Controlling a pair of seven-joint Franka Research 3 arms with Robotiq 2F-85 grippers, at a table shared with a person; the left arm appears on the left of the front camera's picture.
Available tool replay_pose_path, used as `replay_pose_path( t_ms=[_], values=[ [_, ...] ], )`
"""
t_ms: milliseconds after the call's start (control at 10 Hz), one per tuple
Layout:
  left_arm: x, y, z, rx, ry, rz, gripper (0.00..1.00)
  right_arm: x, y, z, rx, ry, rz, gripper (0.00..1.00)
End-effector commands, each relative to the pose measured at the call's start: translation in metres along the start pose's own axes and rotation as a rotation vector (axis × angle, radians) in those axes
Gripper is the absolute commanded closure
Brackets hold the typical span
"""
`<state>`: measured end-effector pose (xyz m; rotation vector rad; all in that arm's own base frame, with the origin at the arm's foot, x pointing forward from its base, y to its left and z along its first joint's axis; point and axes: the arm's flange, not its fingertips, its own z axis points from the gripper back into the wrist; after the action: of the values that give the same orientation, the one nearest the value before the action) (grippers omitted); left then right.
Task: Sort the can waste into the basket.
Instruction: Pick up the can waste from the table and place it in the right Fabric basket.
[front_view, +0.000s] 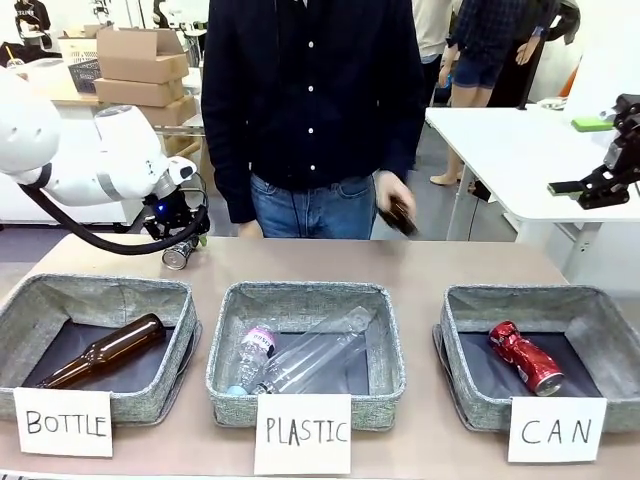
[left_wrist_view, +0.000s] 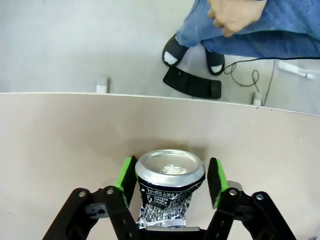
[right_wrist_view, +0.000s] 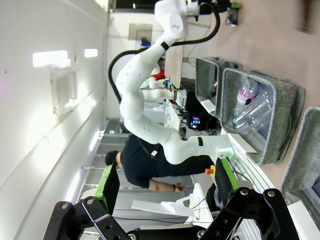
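Your left gripper (left_wrist_view: 171, 181) is closing on the dented dark drink can (left_wrist_view: 169, 171), probably for a lift toward the CAN basket (front_view: 520, 297). Your right gripper (right_wrist_view: 166, 181) waits empty, fingers apart.

Can (front_view: 526, 358) in basket (front_view: 560, 305), second can (front_view: 180, 254) seemingly far-left

1 dented silver-dark can (left_wrist_view: 170, 187) between the closing fingers of my left gripper (left_wrist_view: 171, 172), tabletop far-left edge. 1 crushed red can (front_view: 526, 358) lies diagonal in grey CAN basket (front_view: 480, 405), about the middle.

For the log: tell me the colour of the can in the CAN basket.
Red can, clearest in the front view.
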<state>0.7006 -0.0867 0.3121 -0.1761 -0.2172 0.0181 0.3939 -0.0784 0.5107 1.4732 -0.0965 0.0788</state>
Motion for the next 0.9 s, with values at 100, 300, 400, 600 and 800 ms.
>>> replay_pose_path(
  t_ms=[100,300,400,600,800],
  values=[
    [0.001,-0.003,0.0,0.035,0.055,0.018,1.0,0.0,0.001,0.001,-0.007,0.001,0.022,0.0],
    [0.002,-0.003,0.0,0.018,0.05,0.015,1.0,0.0,0.001,0.001,-0.007,0.001,0.022,0.0],
    [0.002,-0.003,0.001,0.016,0.049,0.017,1.0,0.0,0.001,0.001,-0.007,0.001,0.022,0.0],
    [0.002,0.0,0.009,0.009,0.043,0.016,1.0,0.0,0.001,0.001,-0.007,0.001,0.022,0.0],
    [-0.008,0.013,0.075,-0.135,0.034,-0.007,1.0,0.0,0.001,0.001,-0.007,0.001,0.022,0.0]
  ],
)
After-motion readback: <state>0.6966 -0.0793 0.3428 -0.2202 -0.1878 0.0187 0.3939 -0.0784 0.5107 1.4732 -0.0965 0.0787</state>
